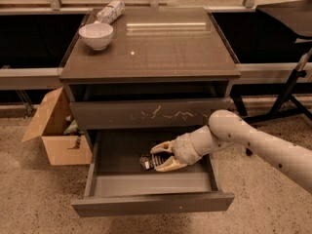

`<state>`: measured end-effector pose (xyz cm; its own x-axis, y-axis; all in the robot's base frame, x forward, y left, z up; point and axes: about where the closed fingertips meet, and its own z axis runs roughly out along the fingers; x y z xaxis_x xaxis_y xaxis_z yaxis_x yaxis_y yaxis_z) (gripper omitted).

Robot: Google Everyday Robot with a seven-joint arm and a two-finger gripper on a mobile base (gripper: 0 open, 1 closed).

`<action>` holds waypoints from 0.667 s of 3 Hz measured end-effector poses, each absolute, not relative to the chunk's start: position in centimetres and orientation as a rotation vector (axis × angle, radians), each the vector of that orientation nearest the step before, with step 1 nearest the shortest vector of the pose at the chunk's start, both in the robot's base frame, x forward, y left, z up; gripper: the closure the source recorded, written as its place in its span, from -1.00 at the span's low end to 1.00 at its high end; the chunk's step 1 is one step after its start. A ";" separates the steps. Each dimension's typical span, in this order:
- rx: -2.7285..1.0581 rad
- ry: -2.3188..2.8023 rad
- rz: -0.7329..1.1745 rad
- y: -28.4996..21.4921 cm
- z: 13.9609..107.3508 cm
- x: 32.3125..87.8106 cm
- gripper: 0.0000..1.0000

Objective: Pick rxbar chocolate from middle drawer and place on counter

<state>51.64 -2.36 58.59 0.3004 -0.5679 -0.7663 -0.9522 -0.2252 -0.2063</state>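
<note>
The middle drawer (151, 206) is pulled open below the drawer front with white scratches. My gripper (157, 158) reaches into it from the right, its tan fingers (164, 148) closed around the rxbar chocolate (147, 162), a small flat black bar with white print. The bar hangs a little above the drawer's grey floor. The counter (161, 48) is the glossy grey-brown top of the cabinet above.
A white bowl (96, 35) and a white and silver packet (110, 11) stand at the counter's back left. An open cardboard box (53, 128) sits on the floor left of the cabinet. A black stand leg (287, 94) is at the right.
</note>
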 end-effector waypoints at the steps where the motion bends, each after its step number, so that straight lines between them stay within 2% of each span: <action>1: -1.903 1.346 0.741 -2.1 59.1 51.5 1.00; 2: -1.924 1.292 0.753 -2.5 62.8 50.4 1.00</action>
<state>50.37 -2.47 62.83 0.3363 -0.5375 -0.7733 -0.9378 -0.2663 -0.2228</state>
